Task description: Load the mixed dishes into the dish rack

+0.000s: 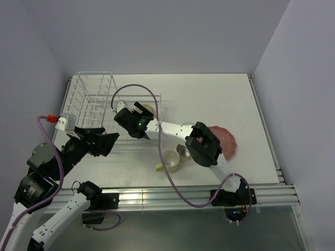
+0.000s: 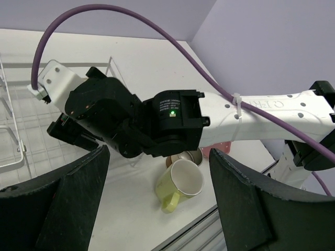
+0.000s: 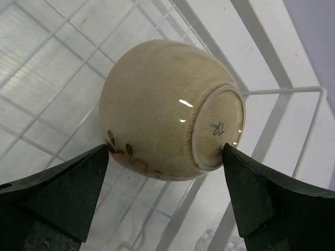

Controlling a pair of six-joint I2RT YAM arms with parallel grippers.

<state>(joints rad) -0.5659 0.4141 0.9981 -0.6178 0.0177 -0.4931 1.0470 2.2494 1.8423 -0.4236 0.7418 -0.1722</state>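
- The bowl (image 3: 167, 110) lies in the low basket end of the rack (image 3: 282, 90). It is tipped over, so I see its foot ring and rounded underside, and it sits close to the basket's corner wire.
- My right fingers (image 3: 57, 193) stand wide apart, one on each side of the bowl, with their tips right at its wall and foot. I cannot tell whether they pinch it or only sit against it.
- From above, the rack's tall slotted part is at the far left of the bench (image 1: 209, 99), and the basket runs right from it.
- My left fingers (image 2: 57, 204) are spread with nothing between them. They hang over the bench just in front of the rack.
- The mug (image 1: 170, 160) stands upright near the front edge, its mouth facing up.
- The steel cup (image 1: 183, 153) sits just behind the mug, partly hidden.
- The plate (image 1: 226, 142) lies flat further right, partly under the right arm.
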